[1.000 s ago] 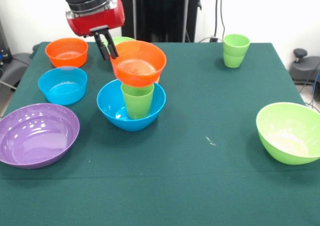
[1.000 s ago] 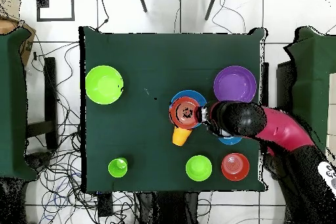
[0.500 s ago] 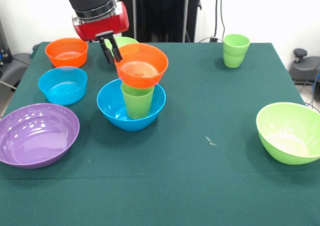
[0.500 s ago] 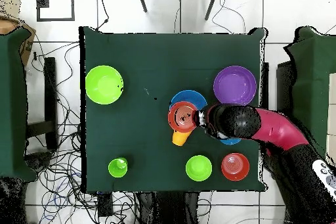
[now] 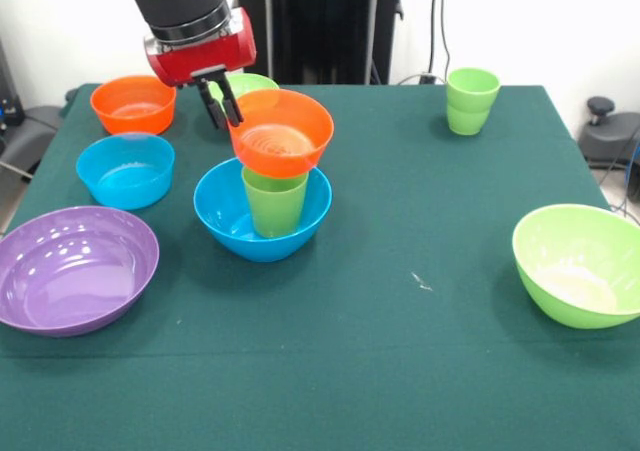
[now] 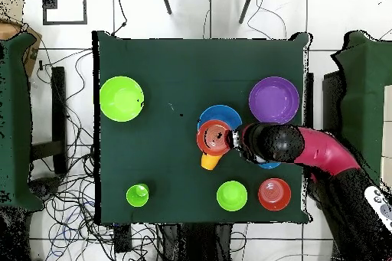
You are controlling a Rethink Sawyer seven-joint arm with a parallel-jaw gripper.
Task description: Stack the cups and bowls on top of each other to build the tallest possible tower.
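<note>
**Gripping the orange bowl's rim on the tower**

Gripper [image 5: 220, 108] sits at the rim of the orange bowl [image 5: 282, 131], fingers clamped on that rim at the side toward the small orange bowl [image 5: 133, 103]. Orange bowl sits tilted on the green cup [image 5: 275, 201], which stands upright in the blue bowl [image 5: 262, 211] at mid table [image 5: 400, 351]. Overhead, my arm [image 6: 306, 148] reaches across the light blue bowl [image 5: 125, 169]. An orange cup [image 6: 210, 159] shows just beside the tower. Purple bowl [image 5: 75, 267] sits near the light blue one. Lime green bowl [image 5: 578, 263] and a second green cup [image 5: 471, 100] are well apart on the other side.
</note>
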